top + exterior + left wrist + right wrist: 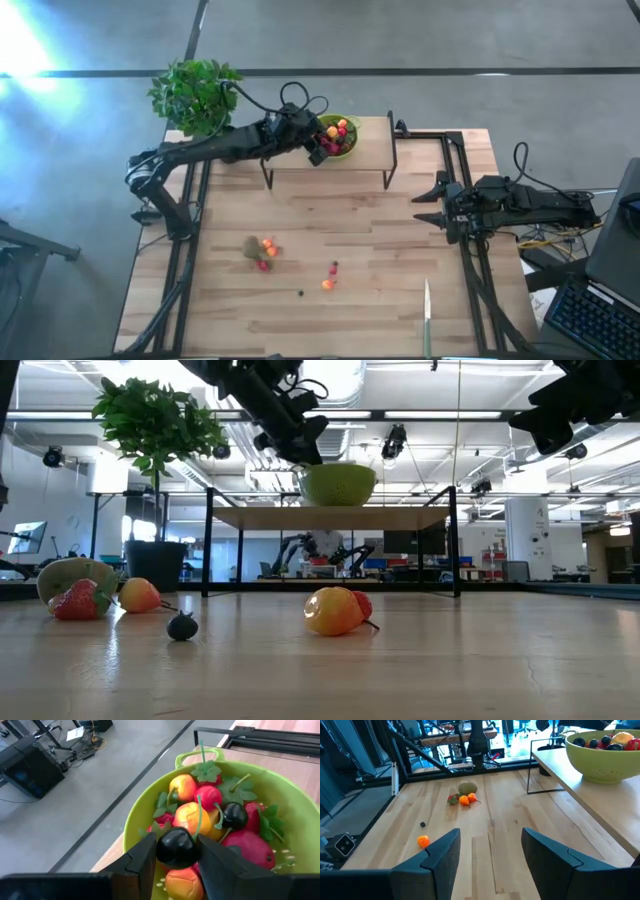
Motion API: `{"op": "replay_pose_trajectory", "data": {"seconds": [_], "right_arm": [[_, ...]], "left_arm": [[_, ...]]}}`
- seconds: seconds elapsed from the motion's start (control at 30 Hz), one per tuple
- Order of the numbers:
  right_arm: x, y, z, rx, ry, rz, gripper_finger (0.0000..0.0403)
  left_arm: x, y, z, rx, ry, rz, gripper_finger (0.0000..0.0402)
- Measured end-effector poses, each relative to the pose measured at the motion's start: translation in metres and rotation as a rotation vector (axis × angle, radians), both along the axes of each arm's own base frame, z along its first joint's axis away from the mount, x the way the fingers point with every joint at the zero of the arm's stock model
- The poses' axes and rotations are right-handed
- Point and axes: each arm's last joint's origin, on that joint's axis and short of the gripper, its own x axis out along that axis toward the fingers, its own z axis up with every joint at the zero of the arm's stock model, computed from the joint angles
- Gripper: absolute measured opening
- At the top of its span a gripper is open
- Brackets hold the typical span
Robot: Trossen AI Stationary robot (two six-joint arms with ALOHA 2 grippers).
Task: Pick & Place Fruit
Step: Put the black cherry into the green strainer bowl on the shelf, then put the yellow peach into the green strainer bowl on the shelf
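Observation:
My left gripper (176, 851) hangs over the lime-green bowl (345, 140) on the raised wooden shelf, shut on a dark purple berry (176, 847). The bowl (145, 805) holds several red, orange, yellow and dark fruits. On the table below lie the brown kiwi (252, 246) with a strawberry and small orange fruits beside it, an orange-red pair (329, 279) and a dark berry (300, 293). My right gripper (428, 204) waits open near the table's right side. My left gripper pinches the dark purple berry (170, 851) between its two fingers, one on each side of it, coming from above and slanting down. The berry is lifted clear, just above the fruit heaped in the bowl.
The shelf (368, 158) stands on thin black legs at the table's far side. A potted plant (195, 92) sits at the far left corner. The green-handled knife (427, 318) lies near the front right edge. Black frame rails run along both table sides.

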Motion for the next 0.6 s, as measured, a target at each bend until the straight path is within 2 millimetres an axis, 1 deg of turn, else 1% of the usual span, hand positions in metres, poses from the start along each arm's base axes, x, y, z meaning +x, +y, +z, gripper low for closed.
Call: {"op": "replay_pose_trajectory", "data": {"seconds": [0.1,0.17,0.37,0.47,0.6], "right_arm": [[0.0,0.0,0.0,0.0,0.0,0.0,0.0214],[0.0,0.0,0.0,0.0,0.0,0.0,0.0219],[0.0,0.0,0.0,0.0,0.0,0.0,0.0237],[0.0,0.0,0.0,0.0,0.0,0.0,0.0247],[0.0,0.0,0.0,0.0,0.0,0.0,0.0261]], "left_arm": [[0.0,0.0,-0.002,-0.013,0.014,0.0,0.0136],[-0.001,0.0,-0.004,-0.02,0.031,-0.001,0.0144],[-0.001,-0.001,-0.004,-0.022,0.039,-0.001,0.0197],[-0.003,-0.002,0.002,-0.017,0.044,-0.006,0.0216],[-0.002,-0.009,0.014,-0.013,0.062,-0.037,0.0221]]}}
